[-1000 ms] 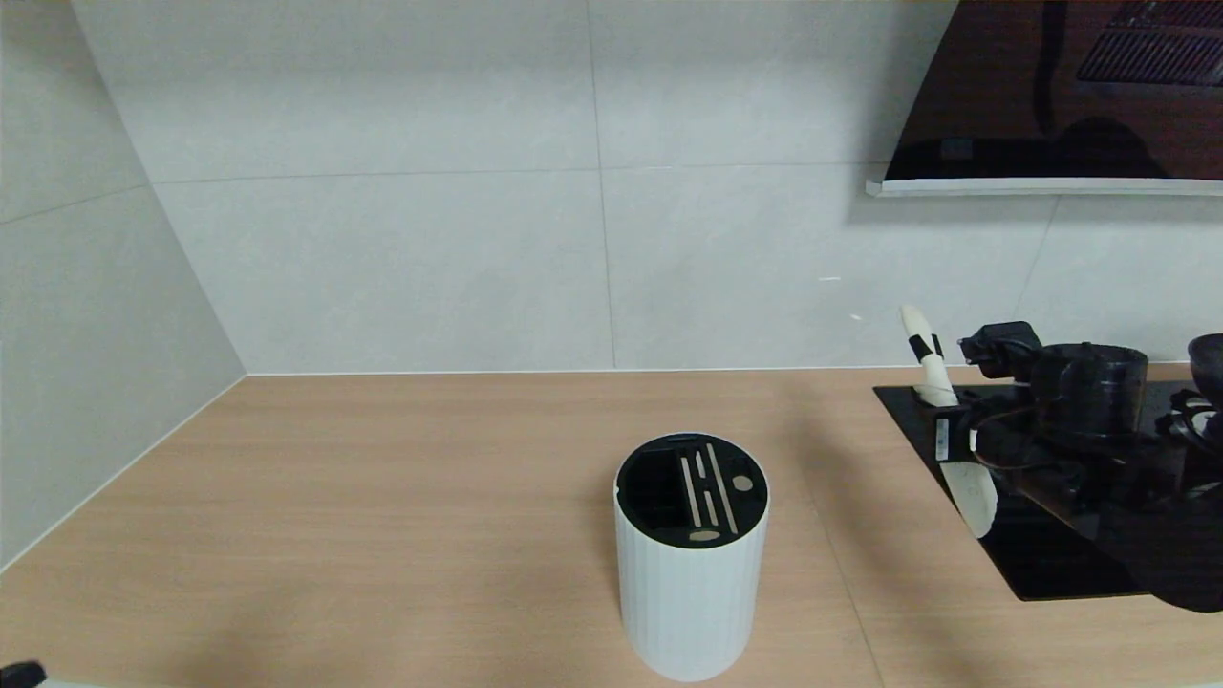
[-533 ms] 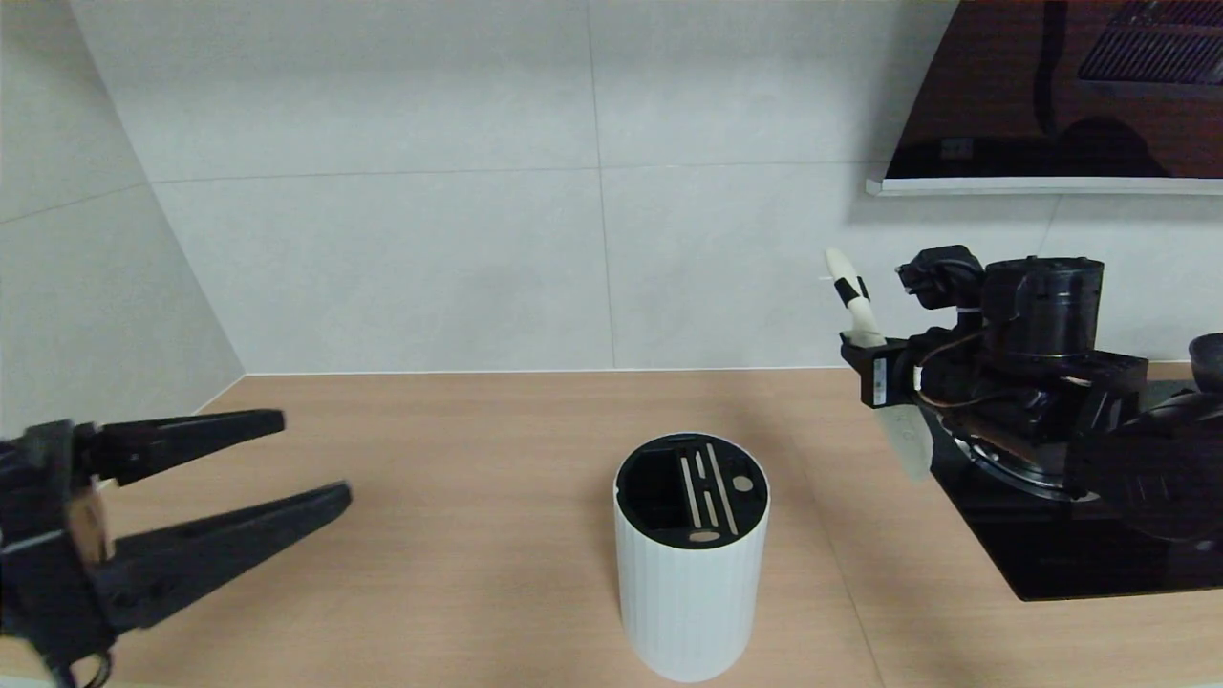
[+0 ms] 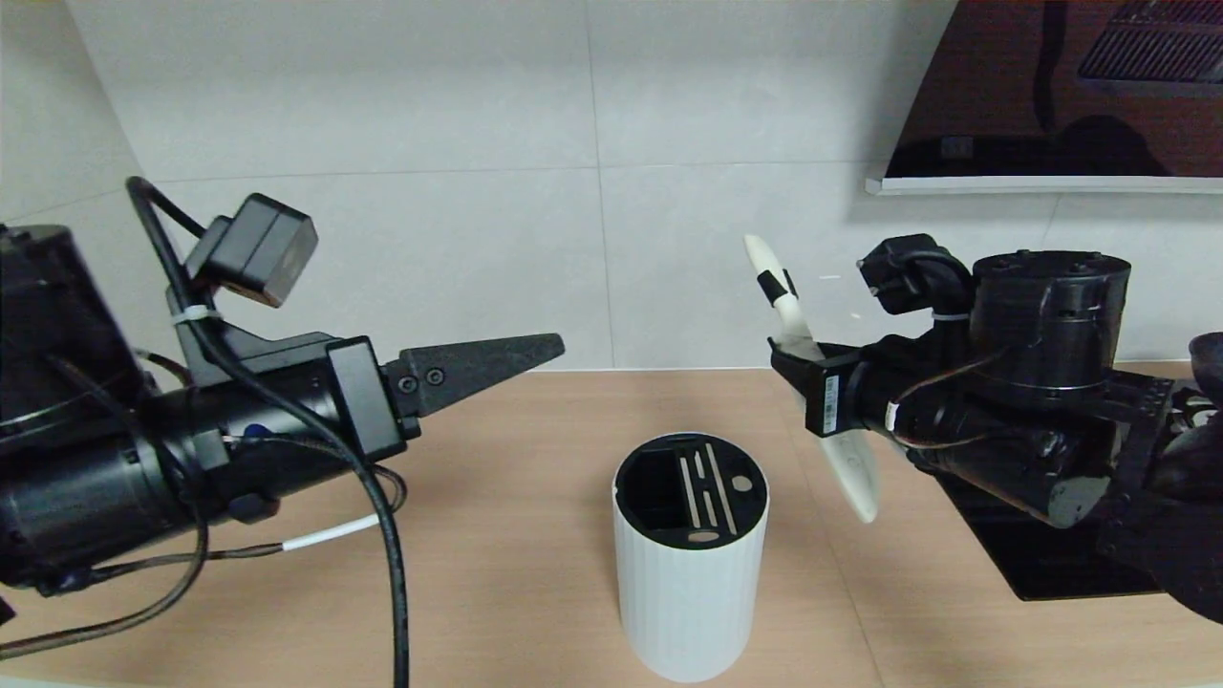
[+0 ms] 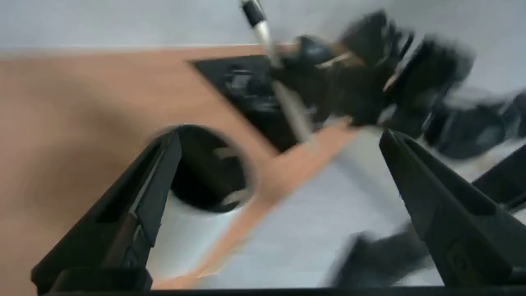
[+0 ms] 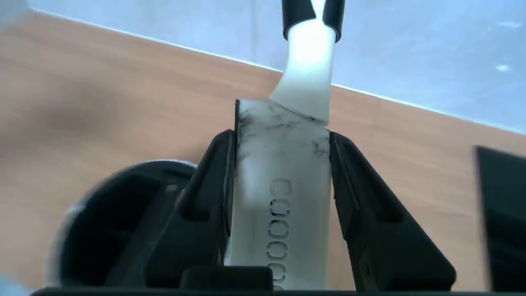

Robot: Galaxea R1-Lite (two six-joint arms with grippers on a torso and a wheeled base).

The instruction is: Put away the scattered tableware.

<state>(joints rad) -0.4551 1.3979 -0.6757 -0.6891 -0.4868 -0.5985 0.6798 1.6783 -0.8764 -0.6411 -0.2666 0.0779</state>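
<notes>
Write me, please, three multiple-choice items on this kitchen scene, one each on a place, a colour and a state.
1. Where does the white holder stand?
A. On the wooden counter
B. On the cooktop
C. In a sink

2. What colour is the blade of the knife?
A. Red
B. White
C. Blue

3. How is the left gripper?
A. Shut on the knife
B. Shut on the holder
C. Open, holding nothing

Answers:
1 A: the holder stands upright on the counter, apart from the black cooktop.
2 B: the blade hanging below the right gripper is white.
3 C: its fingers stand wide apart in the left wrist view, with nothing between them.
</notes>
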